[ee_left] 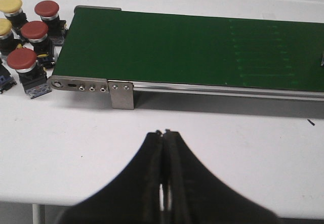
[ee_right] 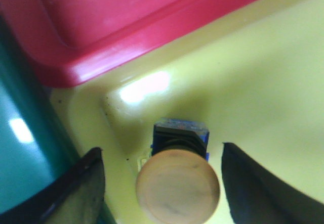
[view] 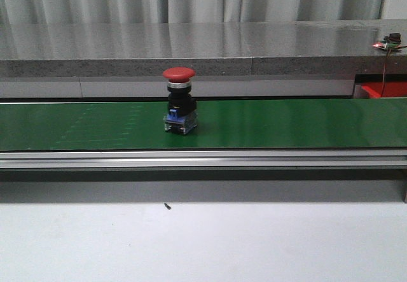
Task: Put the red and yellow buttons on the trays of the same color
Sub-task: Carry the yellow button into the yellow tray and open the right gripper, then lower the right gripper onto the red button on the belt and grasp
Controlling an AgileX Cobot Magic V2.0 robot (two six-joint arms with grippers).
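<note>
We see a red button (view: 180,100) standing upright on the green belt (view: 286,124), left of its middle. At the far right, a corner of the red tray (view: 385,90) shows behind the belt.

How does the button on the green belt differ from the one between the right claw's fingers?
The belt button has a red cap; the tray button has a yellow one. The belt button stands alone on the green belt; the tray button sits in a yellow tray inside the open right claw. Both stand upright, mushroom-capped.
</note>
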